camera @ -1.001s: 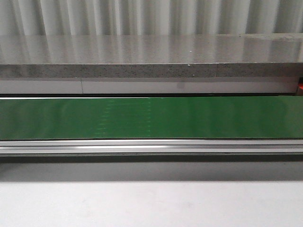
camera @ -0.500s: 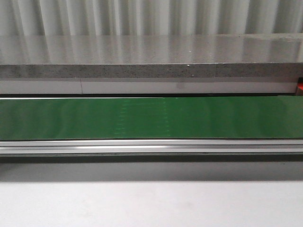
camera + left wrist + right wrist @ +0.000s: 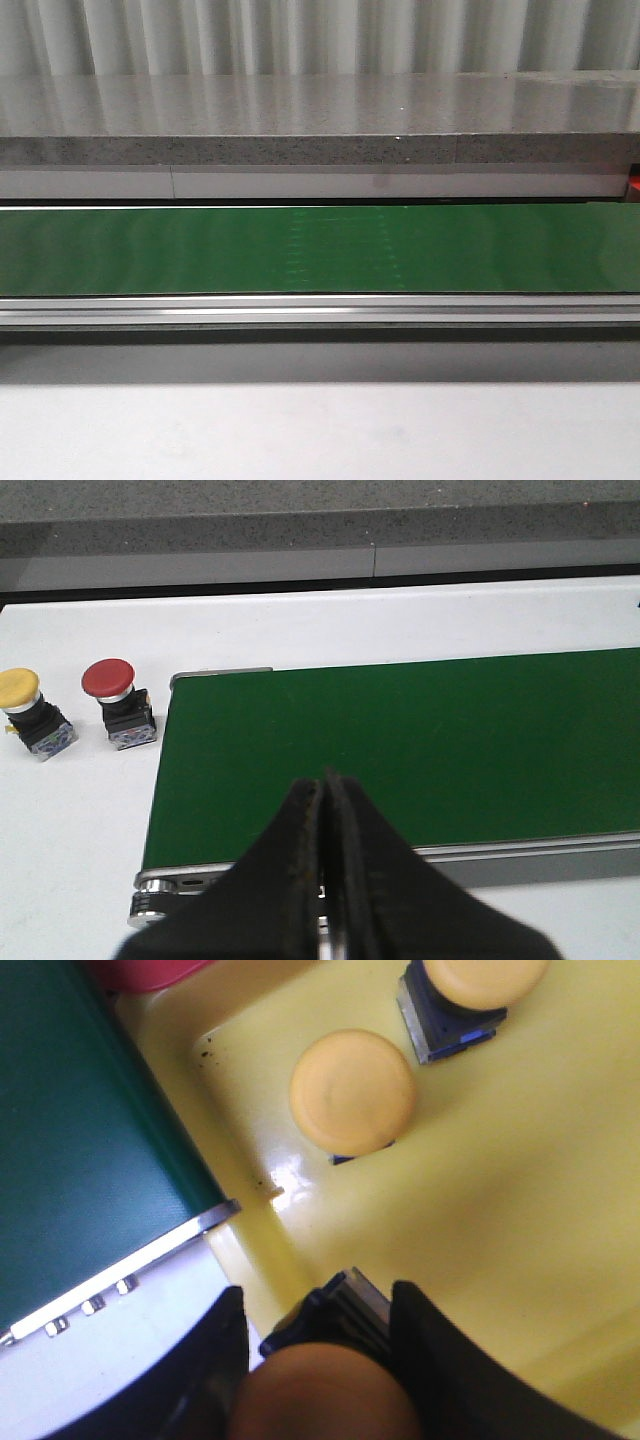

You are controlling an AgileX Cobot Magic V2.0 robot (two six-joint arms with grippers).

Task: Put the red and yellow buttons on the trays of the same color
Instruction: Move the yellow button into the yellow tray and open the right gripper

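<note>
In the left wrist view a yellow button [image 3: 20, 687] and a red button [image 3: 108, 679] stand side by side on the white table, just off the end of the green belt [image 3: 400, 750]. My left gripper [image 3: 325, 780] hangs over the belt's near edge, shut and empty, well to the side of both. In the right wrist view my right gripper [image 3: 318, 1310] is shut on a yellow button [image 3: 325, 1390], held over the rim of the yellow tray [image 3: 500, 1210]. Two yellow buttons [image 3: 352, 1090] [image 3: 480, 980] lie in that tray. A corner of the red tray [image 3: 150, 970] shows beyond it.
The front view holds only the green conveyor belt [image 3: 320, 250], its metal rail [image 3: 320, 310] and a grey stone ledge [image 3: 320, 150] behind; neither arm shows there. The belt's end roller [image 3: 120, 1280] lies right next to the yellow tray.
Faint marks on the belt surface have drifted to the right in the front view. Nothing else there has moved.
</note>
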